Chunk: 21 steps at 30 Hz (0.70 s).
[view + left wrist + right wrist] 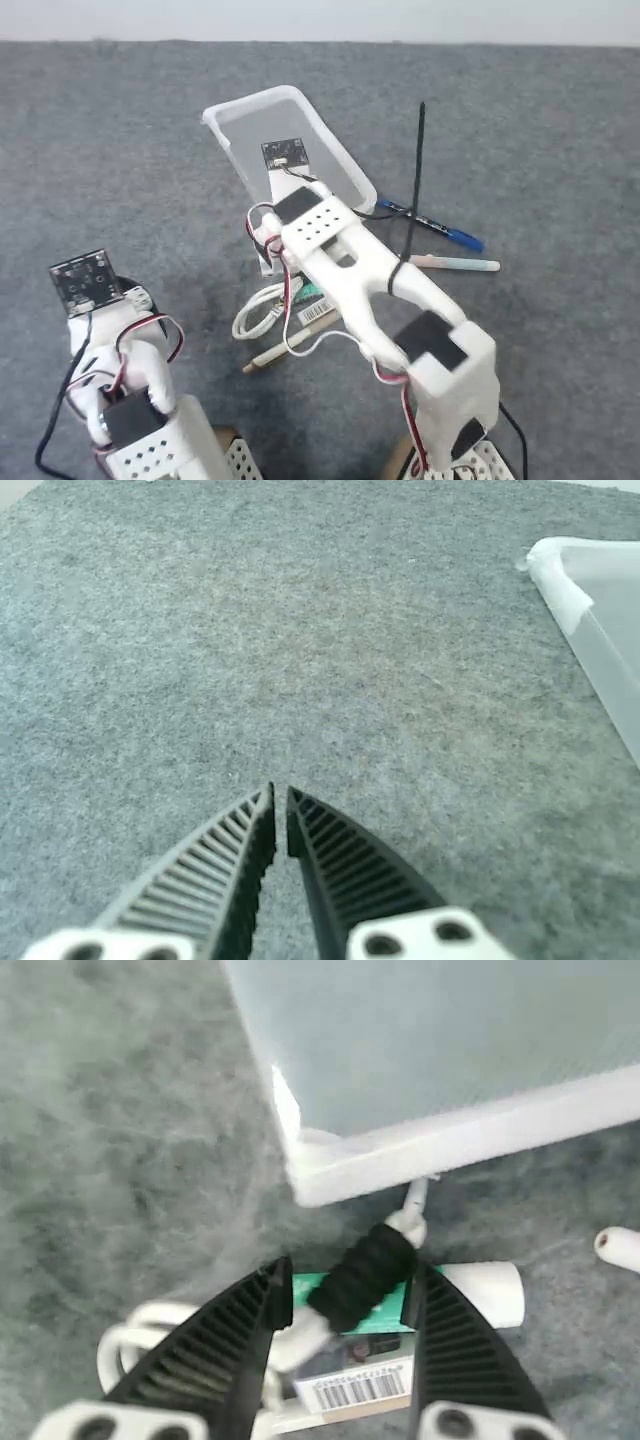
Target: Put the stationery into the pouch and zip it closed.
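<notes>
1. Right gripper (352,1282): jaws apart, straddling a black wrap around a white cable. Cannot tell whether the pads touch it.
2. Beneath the wrap: a green-and-white barcoded stick (480,1295) and the looped white cable (130,1325), both on the grey felt (100,1140), outside the pouch.
3. Left gripper (280,798): jaws together, nothing between them, over bare grey felt, well apart from the pouch.
4. Farther out: blue pen (445,232), pale pen (455,263) and tan pencil (275,356) lie loose near the pouch.

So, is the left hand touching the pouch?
Apart. The left wrist view shows bare grey mat between the left hand and the pouch.
</notes>
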Motion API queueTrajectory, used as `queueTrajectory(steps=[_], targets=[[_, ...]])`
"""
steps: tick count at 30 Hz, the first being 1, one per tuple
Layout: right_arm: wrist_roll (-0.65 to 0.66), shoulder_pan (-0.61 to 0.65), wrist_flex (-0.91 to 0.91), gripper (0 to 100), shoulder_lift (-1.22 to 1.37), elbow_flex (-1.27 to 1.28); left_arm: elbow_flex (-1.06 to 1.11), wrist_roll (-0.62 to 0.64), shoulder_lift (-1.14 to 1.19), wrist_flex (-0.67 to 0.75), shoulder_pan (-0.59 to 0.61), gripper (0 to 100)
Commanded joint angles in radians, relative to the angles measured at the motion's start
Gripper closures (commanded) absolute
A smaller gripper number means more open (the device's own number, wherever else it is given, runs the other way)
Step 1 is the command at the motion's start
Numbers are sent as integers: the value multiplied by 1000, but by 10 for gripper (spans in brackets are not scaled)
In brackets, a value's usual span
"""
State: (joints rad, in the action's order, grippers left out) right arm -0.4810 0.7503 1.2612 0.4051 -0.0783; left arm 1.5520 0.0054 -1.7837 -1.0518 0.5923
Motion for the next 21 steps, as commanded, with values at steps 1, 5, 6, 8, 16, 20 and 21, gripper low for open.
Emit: queueTrajectory(steps=[1, 5, 6, 8, 16, 20, 21], targets=[[-11, 12, 79, 825, 45, -135, -7, 8, -3, 51, -2, 981], [-11, 12, 183, 825, 131, -259, -7, 8, -3, 49, -2, 981], [-9, 12, 202, 827, 151, -284, -7, 8, -3, 49, -2, 981], [-9, 12, 228, 829, 188, -328, -7, 8, -3, 49, -2, 981], [69, 7, 295, 994, 225, -434, -7, 8, -3, 49, -2, 981], [155, 8, 352, 991, 168, -446, -7, 8, -3, 51, 0, 981], [170, 7, 358, 991, 151, -443, -7, 8, -3, 51, 0, 981]])
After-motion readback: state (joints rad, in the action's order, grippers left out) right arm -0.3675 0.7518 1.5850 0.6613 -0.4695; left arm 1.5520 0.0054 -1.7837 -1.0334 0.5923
